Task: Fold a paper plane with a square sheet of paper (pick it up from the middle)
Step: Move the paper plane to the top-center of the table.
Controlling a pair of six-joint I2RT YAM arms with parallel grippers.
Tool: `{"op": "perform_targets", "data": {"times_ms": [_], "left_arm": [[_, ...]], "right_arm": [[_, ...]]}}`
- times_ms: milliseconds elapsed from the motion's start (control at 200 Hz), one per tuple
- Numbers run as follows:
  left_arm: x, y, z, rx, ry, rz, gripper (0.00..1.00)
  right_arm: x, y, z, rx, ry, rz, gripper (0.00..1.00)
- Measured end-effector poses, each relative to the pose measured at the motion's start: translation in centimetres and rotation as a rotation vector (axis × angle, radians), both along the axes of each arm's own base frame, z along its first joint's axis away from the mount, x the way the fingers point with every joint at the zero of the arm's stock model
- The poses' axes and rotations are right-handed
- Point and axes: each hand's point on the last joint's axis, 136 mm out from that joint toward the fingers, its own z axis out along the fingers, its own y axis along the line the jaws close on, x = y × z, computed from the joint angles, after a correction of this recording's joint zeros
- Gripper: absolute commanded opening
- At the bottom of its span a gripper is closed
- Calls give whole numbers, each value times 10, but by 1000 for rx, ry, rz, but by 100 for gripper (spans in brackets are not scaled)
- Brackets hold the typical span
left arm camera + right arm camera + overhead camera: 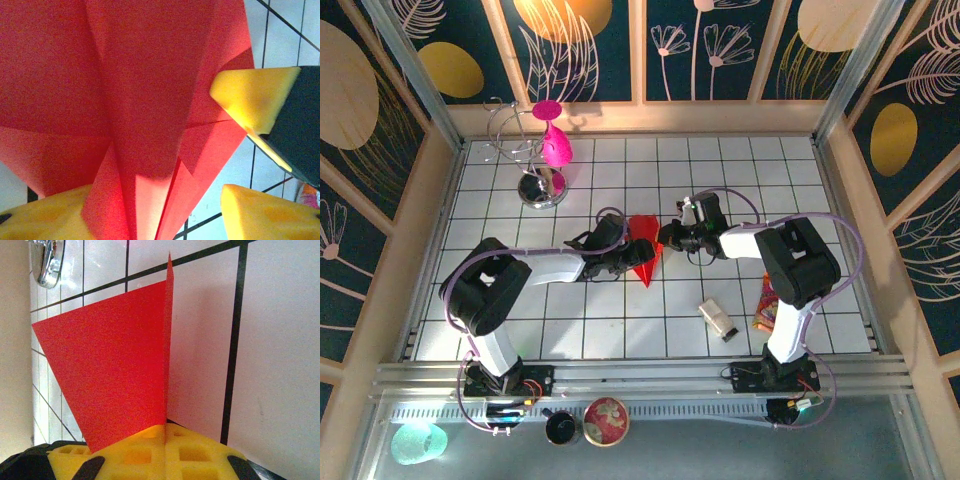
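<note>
Red paper plane (645, 250), creased and partly folded, near the middle of the white tiled counter (620, 335), flanked by both hands. Top view: its long axis runs from a broad tail on the far side to a pointed nose aimed at the near edge, where the arm bases sit; the left hand (620, 252) meets it from the left, the right hand (669, 238) from the right, nearer the broad end. Right wrist view: the right hand (165, 440) has its yellow pads (145, 437) pressed together on a folded edge, so that one flap stands upright above the tiles like a keel. Left wrist view: the left hand (155, 220) is moderately wide, its pads (265, 215) set apart with the creased layers passing between them; one pad lies against the paper, the other is clear of it, so nothing is clamped on this side. Judgement: folding is under way and the right hand alone secures the paper; the left hand, astride the central crease and facing across the long axis, is the one placed to close on the next fold, and a pull across that axis could twist or tear the pinched flap
</note>
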Motion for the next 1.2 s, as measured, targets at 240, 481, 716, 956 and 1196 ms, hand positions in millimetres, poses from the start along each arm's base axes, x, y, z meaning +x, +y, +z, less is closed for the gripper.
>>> {"op": "perform_targets", "data": {"times_ms": [240, 481, 716, 956, 1196], "left_arm": [[-1, -1, -7, 50, 14, -3, 41], [2, -2, -5, 68, 2, -1, 29], [2, -2, -6, 77, 6, 0, 23], [2, -2, -13, 93, 20, -3, 23], [4, 0, -14, 119, 10, -3, 11]], "right_arm": [[-1, 1, 1, 6, 0, 5, 0], [-1, 4, 4, 23, -6, 14, 0], [-1, 6, 7, 39, -8, 20, 0], [0, 7, 9, 49, -14, 24, 1], [0, 6, 9, 40, -18, 16, 18]]}}
